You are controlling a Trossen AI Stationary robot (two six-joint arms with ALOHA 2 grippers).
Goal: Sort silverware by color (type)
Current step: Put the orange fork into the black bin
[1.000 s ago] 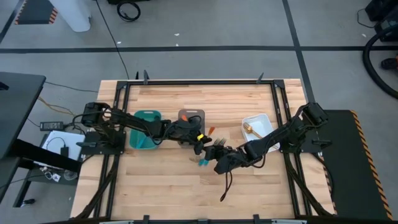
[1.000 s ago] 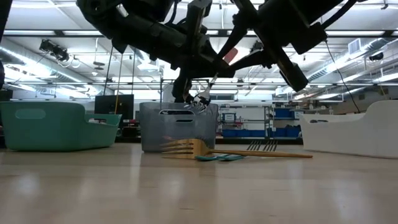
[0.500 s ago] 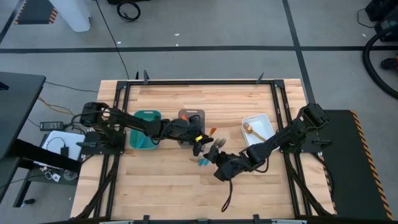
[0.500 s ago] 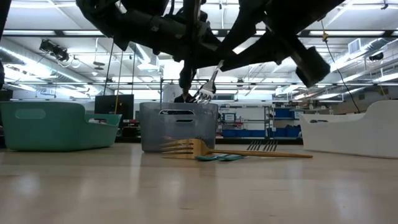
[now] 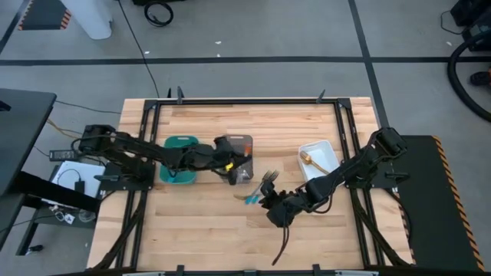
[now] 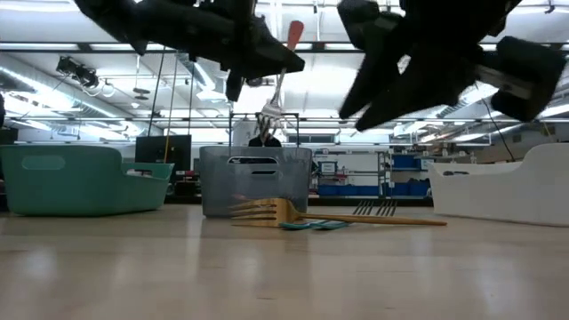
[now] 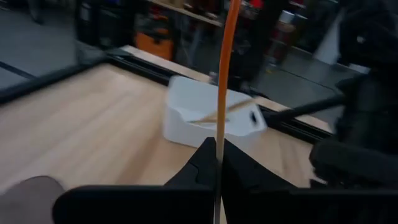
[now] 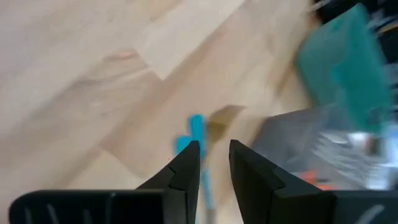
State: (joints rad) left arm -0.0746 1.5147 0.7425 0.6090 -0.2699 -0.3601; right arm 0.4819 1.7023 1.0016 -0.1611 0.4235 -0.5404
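Held upright above the grey tray [image 5: 239, 146] by the clamped left gripper [image 7: 217, 163]: an orange-handled fork [image 6: 277, 76] (tines apparently down); right gripper [image 8: 214, 158] hovered part-open, empty, over the blue utensil [image 8: 198, 134].

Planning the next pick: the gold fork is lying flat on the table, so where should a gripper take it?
Probably mid-handle, toward the free end, coming straight down with the fingers across the shaft. The gold fork lies flat on the table, so there is no room for a side entry. Its tine end crowds the blue utensils.
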